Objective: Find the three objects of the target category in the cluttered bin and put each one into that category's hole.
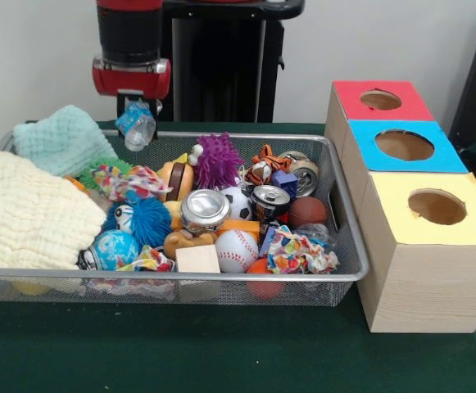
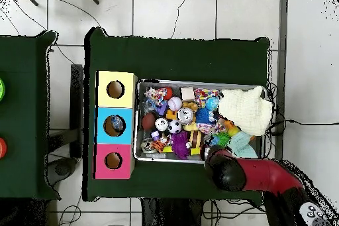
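Observation:
My gripper (image 1: 138, 113) hangs over the far left edge of the wire mesh bin (image 1: 348, 246), shut on a crumpled clear plastic bottle (image 1: 137, 128) with a blue label, held just above the rim. In the overhead view the bottle and part of the gripper show beside the arm's head (image 2: 225, 169). Three boxes stand in a row beside the bin: a red one with a hole (image 1: 381, 100), a blue one with a hole (image 1: 404, 145) and a yellow one with a hole (image 1: 437, 206). From overhead the boxes appear as yellow (image 2: 115, 89), blue (image 2: 114, 125) and red (image 2: 113, 160).
The bin holds a cream cloth (image 1: 20, 213), a mint cloth (image 1: 64, 137), several crushed cans such as a silver can (image 1: 205, 209), a baseball (image 1: 236, 248), a purple spiky toy (image 1: 218, 160), a blue fuzzy toy (image 1: 139, 219) and a wooden block (image 1: 197, 259).

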`<state>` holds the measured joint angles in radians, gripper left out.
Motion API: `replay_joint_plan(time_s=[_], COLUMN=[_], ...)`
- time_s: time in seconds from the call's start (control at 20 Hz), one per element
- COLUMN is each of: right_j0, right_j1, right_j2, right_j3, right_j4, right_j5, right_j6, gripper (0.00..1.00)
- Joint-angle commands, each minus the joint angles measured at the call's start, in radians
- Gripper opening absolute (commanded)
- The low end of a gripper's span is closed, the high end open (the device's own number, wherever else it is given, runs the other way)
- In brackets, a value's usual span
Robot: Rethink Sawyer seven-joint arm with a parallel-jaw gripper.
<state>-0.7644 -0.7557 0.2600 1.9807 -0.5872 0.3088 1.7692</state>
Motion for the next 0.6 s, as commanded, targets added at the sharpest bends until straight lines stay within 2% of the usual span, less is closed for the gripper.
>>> replay_joint_plan(time_s=[0.05,0.3,0.6], right_j0=[-0.001,0.074,0.204], right_j1=[-0.156,-0.177,-0.143], right_j2=[0.091,0.045,-0.008], right_j3=[0.087,0.097,0.083], right_j4=[0.117,0.139,0.162], right_j5=[0.121,0.112,0.091], right_j6=[0.03,0.076,0.152], gripper=[0.0,0.0,0.0])
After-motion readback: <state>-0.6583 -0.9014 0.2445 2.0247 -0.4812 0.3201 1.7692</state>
